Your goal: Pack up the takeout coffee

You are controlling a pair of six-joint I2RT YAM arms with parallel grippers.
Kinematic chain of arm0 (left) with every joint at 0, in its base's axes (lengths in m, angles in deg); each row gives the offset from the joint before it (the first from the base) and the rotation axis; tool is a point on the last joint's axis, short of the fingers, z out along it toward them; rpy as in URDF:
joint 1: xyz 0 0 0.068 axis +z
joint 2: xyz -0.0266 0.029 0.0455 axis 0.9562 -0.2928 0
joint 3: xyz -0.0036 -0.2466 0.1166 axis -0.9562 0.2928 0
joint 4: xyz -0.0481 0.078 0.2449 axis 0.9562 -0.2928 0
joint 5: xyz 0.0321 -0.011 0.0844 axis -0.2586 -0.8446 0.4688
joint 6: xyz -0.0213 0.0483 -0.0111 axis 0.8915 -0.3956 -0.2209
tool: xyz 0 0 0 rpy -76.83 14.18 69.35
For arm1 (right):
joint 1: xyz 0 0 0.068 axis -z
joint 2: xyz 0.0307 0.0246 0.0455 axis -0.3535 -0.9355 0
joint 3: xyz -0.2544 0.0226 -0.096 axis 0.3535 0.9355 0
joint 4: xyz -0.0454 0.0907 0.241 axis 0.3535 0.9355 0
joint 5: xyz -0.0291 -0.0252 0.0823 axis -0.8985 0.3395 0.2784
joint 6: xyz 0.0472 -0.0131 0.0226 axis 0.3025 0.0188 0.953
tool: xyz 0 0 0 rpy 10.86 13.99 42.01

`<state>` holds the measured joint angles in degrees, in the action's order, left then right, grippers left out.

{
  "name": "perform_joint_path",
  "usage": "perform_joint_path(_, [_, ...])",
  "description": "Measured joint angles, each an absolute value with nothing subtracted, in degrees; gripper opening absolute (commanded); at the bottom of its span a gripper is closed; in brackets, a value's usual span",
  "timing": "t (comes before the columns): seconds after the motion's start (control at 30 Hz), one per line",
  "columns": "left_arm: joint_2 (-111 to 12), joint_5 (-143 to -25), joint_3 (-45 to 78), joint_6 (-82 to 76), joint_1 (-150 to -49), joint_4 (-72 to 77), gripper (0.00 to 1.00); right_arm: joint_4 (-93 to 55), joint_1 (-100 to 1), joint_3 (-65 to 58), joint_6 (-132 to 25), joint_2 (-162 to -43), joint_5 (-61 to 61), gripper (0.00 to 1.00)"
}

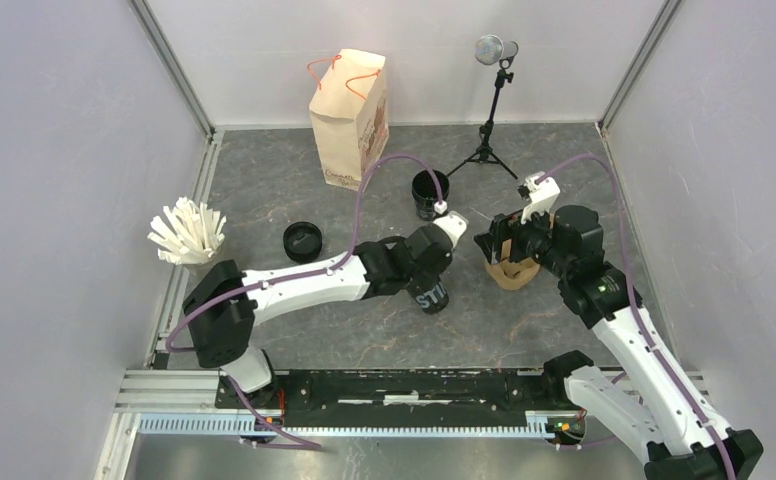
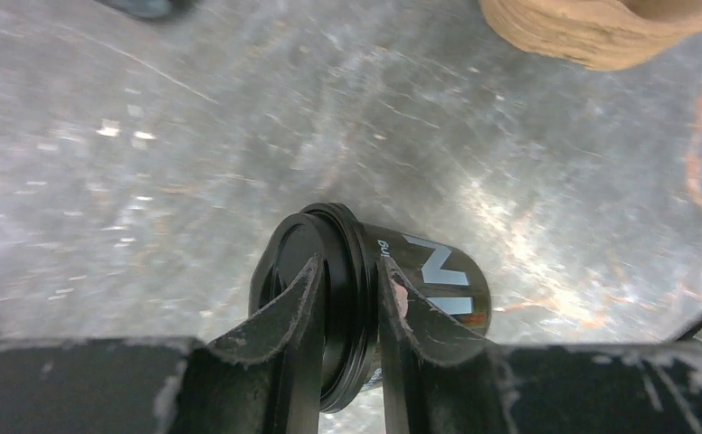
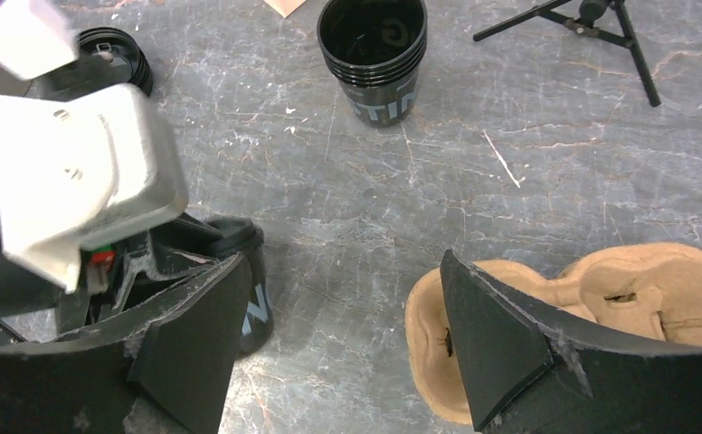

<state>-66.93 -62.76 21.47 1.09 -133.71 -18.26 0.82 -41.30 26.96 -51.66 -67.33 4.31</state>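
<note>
Left wrist view: the left gripper [image 2: 349, 264] is closed narrowly, its two fingers pinching the lid rim of a small black disposable cup with white lettering [image 2: 429, 271], near the table's centre. At 3 o'clock from it, the right gripper [image 3: 343, 262] gapes wide, holding nothing, over a brown moulded-pulp cup carrier [image 3: 637, 280]. The grey marbled tabletop [image 1: 264, 190] sits between white walls [image 1: 64, 150]. A stack of open black cups [image 1: 429, 192] stands at 12 o'clock, a beige paper bag with orange handles [image 1: 349, 115] at 11, black round lids [image 1: 302, 241] at 9. Seen from overhead, the carrier is mostly hidden. Whether the held cup touches the table is unclear.
</note>
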Motion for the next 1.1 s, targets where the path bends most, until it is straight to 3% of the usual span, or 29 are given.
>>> perform_joint_path(0.23, [-74.08,-33.74,10.46,-5.23,-142.34,-26.70,0.27,1.61,-41.30,26.96,-51.86,-64.11,0.33,0.85])
perform_joint_path(0.4, [-81.44,-21.76,7.27,-6.06,-143.28,-30.46,0.26,3.49,-40.91,26.98,-51.51,-59.52,-4.76,0.86])
perform_joint_path(0.63, [-86.86,-15.35,7.05,-7.72,-146.27,-34.06,0.30,1.07,-40.99,26.80,-50.07,-52.42,-11.03,0.87])
perform_joint_path(0.87, [-87.43,-15.29,6.52,-7.61,-147.15,-34.44,0.50,0.32,-40.99,26.04,-49.39,-51.00,-13.37,0.88])
perform_joint_path(1.1, [-87.43,-16.80,6.52,-6.74,-148.22,-34.98,0.58,0.32,-40.99,26.04,-49.22,-51.00,-13.72,0.88])
